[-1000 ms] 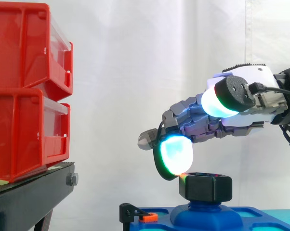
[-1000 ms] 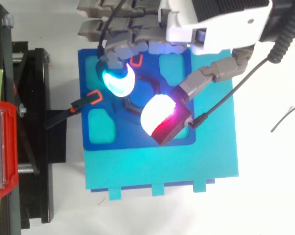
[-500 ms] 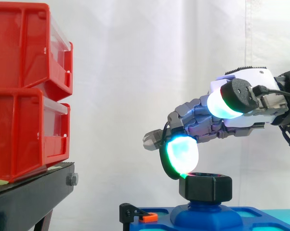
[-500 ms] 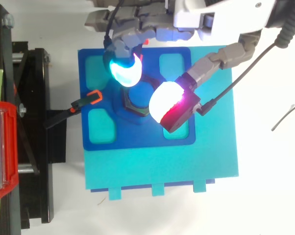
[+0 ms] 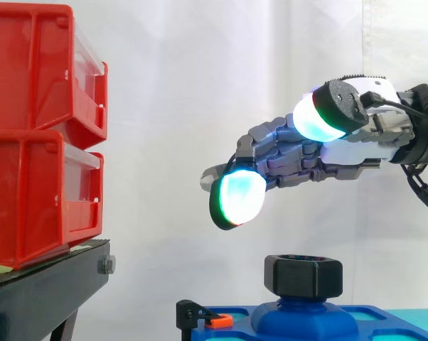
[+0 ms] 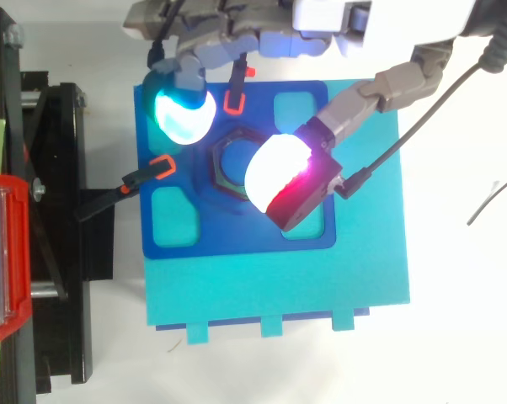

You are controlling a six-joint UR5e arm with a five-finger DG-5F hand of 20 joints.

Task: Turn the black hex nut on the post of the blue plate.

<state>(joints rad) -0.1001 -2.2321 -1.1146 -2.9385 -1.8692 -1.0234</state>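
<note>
The black hex nut (image 5: pixel 303 275) sits on the blue post of the blue plate (image 5: pixel 374 323), low in the side view. From above, the nut (image 6: pixel 224 162) shows at the middle of the plate (image 6: pixel 237 236), partly covered by a glowing fingertip. My hand (image 5: pixel 321 153) hovers above the nut with a clear gap beneath it. Its fingers are spread and relaxed, and nothing is held between them. One cyan fingertip (image 5: pixel 237 199) hangs up and to the left of the nut.
Two stacked red bins (image 5: pixel 40 135) rest on a black stand (image 5: pixel 43 295) at the left. The blue plate lies on a teal base (image 6: pixel 279 286). Small clamps with orange tips (image 6: pixel 159 167) grip the plate's left and top edges.
The hand has risen off the nut and opened wider. A fingertip that touched the nut's top edge now hangs well above it. The nut stays on its post.
</note>
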